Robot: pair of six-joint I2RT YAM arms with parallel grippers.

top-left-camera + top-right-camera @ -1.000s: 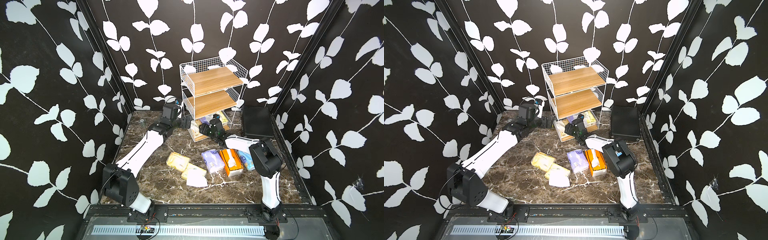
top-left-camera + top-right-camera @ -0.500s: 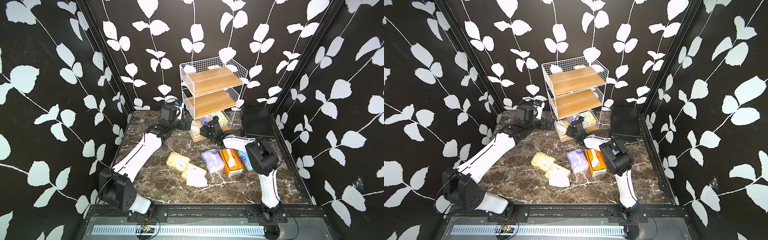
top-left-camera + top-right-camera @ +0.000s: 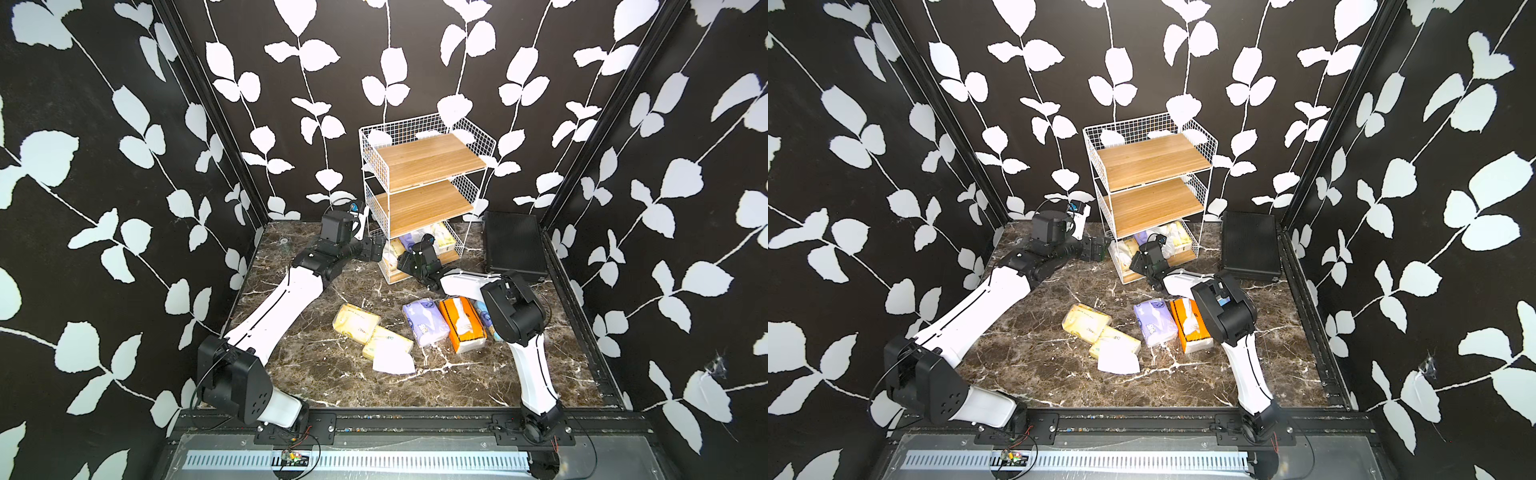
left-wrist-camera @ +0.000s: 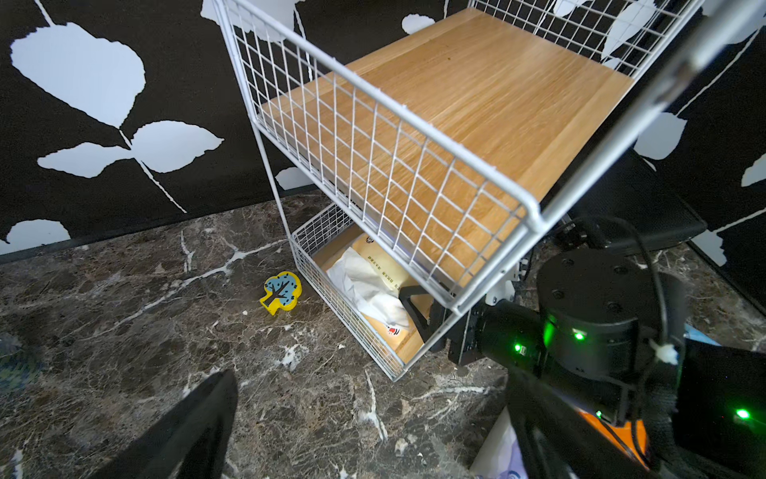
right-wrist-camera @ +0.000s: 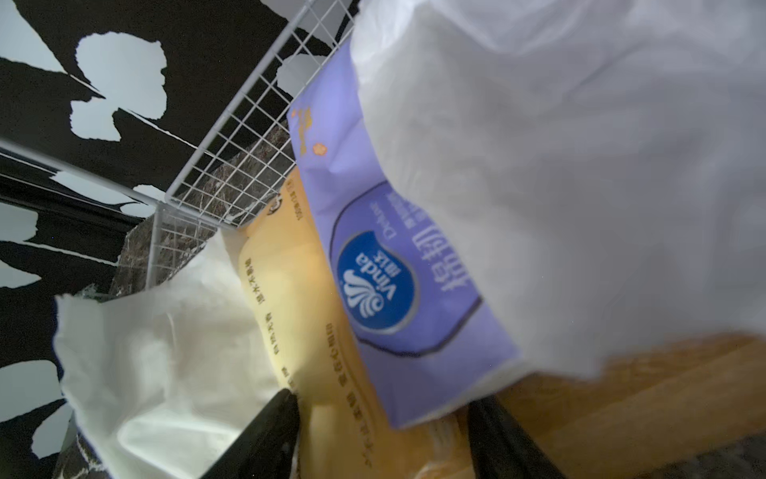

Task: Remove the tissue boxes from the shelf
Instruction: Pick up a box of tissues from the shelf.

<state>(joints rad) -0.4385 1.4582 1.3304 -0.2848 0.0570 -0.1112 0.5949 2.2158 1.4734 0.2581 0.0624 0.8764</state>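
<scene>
The shelf (image 3: pixel 426 164) (image 3: pixel 1150 160) stands at the back, and its two upper boards are bare. Its bottom tier holds tissue boxes: a lilac pack (image 5: pixel 393 249) lies on a pale yellow pack (image 5: pixel 298 298), and loose white tissue (image 5: pixel 580 166) hangs over them. My right gripper (image 5: pixel 381 414) reaches into that tier, its fingers closing around the yellow pack. My left gripper (image 3: pixel 376 249) hovers open beside the shelf's left corner, holding nothing. On the floor lie two yellow packs (image 3: pixel 355 320), a lilac pack (image 3: pixel 424 322) and an orange-and-white box (image 3: pixel 461 324).
A flat black ribbed case (image 3: pixel 513 245) lies right of the shelf. A small yellow-blue tree shape (image 4: pixel 282 292) sits on the marble floor left of it. A light blue pack (image 3: pixel 484 313) is half hidden under my right arm. Patterned walls close in on three sides.
My right gripper has pushed deeper into the bottom tier, and its jaws have narrowed around the yellow pack. The left arm has barely shifted.
</scene>
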